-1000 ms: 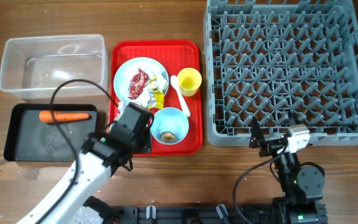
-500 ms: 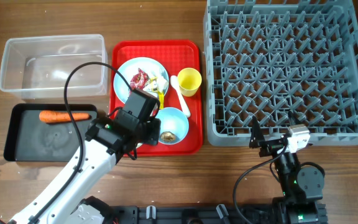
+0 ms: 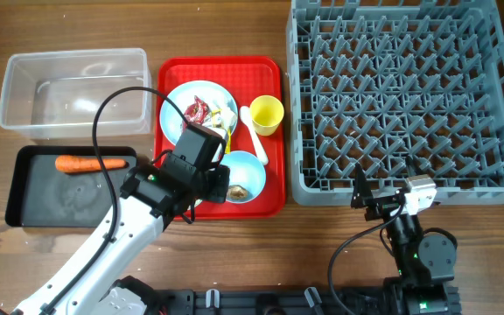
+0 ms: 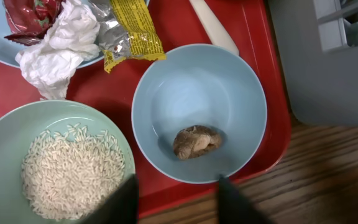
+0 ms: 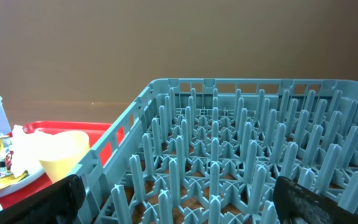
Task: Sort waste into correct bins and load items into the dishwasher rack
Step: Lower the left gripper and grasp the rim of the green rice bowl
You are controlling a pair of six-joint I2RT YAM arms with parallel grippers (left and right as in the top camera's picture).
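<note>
We find the left claw (image 4: 176, 182) over the near part of the red tray (image 4: 253, 37), fingers parted a little and holding nothing. The small brown lump (image 4: 196, 141) lies just ahead of the tips, between their lines, in the light blue bowl (image 4: 185, 81). It is roundish, with no real long axis. The right claw (image 5: 176, 183) is wide and empty, well apart at the dishwasher rack (image 3: 392, 87), so we judge the left nearer.

We see a matt wooden table (image 3: 234, 254) with visible grain. The red serving tray (image 4: 185, 25) is smooth, glossy plastic. The light blue bowl (image 4: 197, 87) has a soft sheen, and the brown lump (image 4: 196, 141) looks rough and dull. The white tissue (image 4: 61, 56) is crumpled paper and the yellow wrapper (image 4: 132, 34) is shiny, crinkled foil. The tub (image 3: 73, 92) is clear plastic and the dishwasher rack (image 3: 401, 96) is matt grey plastic.
</note>
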